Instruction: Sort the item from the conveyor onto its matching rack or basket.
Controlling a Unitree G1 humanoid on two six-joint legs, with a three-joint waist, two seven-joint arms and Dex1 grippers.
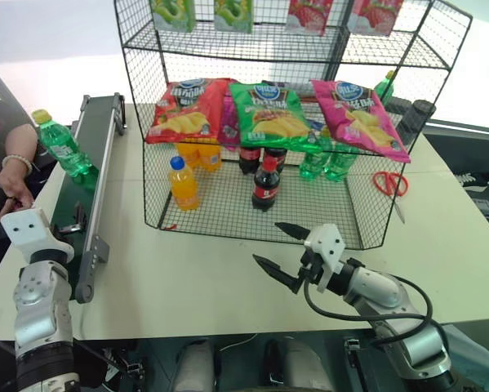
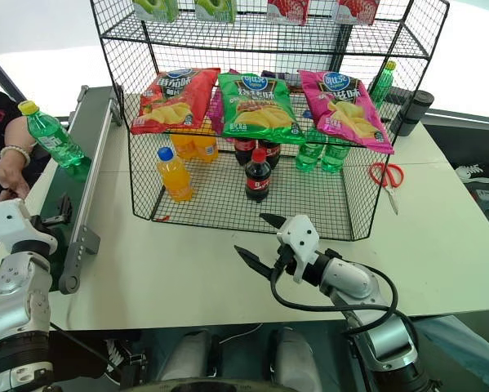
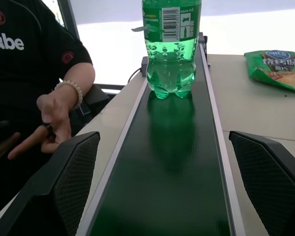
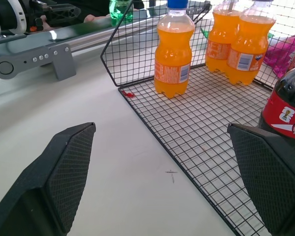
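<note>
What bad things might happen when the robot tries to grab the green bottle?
The green bottle stands tall on the narrow conveyor, so a bump from the open left gripper might tip it off. A person's hand rests beside the belt and might get nudged. The rack already holds bottles that may topple.

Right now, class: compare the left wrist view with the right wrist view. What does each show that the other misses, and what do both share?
Left wrist view alone: the green soda bottle's barcode label, and a green chip bag on the table.
Right wrist view alone: orange drink bottles and a cola bottle on the floor of the wire rack.
Both: a person's hand beside the conveyor, the white table, and open black fingers.
</note>
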